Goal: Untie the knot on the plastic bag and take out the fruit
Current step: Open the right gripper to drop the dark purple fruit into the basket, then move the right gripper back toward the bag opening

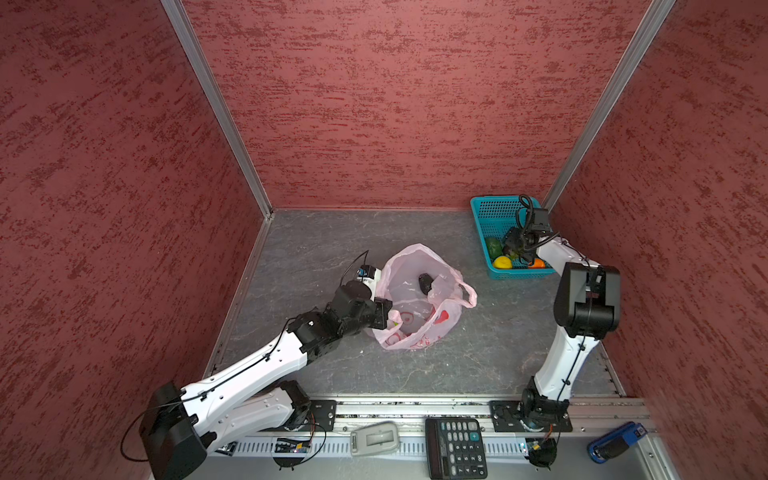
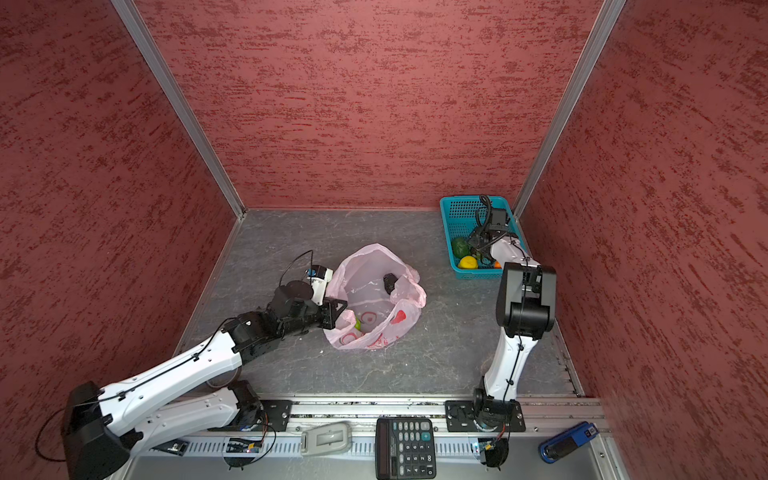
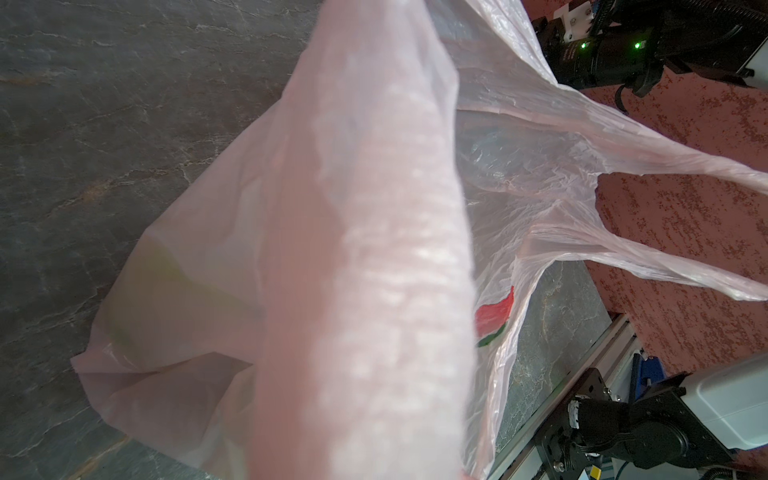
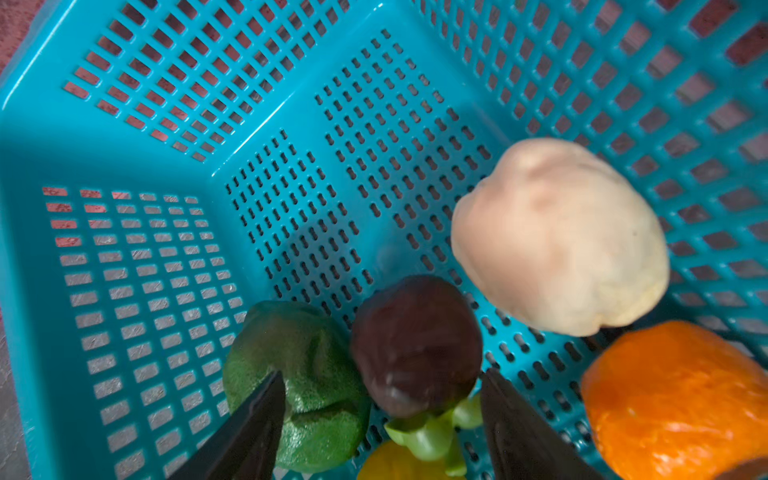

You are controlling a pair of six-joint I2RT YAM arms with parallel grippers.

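The pale-pink plastic bag [image 1: 415, 266] [image 2: 365, 266] lies mouth-open mid-table; its film [image 3: 374, 208] covers my left gripper's jaws in the left wrist view. My left gripper [image 1: 386, 316] [image 2: 338, 311] is shut on the bag's left rim. A handle loop [image 1: 467, 295] lies loose; the knot does not show. One dark fruit [image 1: 424, 284] sits inside the bag. My right gripper [image 4: 382, 374] [image 1: 515, 249] hangs open in the teal basket [image 4: 124, 291], a blurred dark-brown fruit [image 4: 415, 340] just beyond its fingers. Beside it lie green [image 4: 307, 374], cream-white [image 4: 557, 237], orange [image 4: 673, 395] and yellow [image 4: 390, 461] fruit.
The basket [image 1: 482, 216] stands in the back right corner against the red walls. Along the front rail lie a calculator [image 1: 455, 446], a grey device [image 1: 374, 442] and a blue object [image 1: 615, 442]. Grey tabletop [image 1: 316, 249] surrounds the bag.
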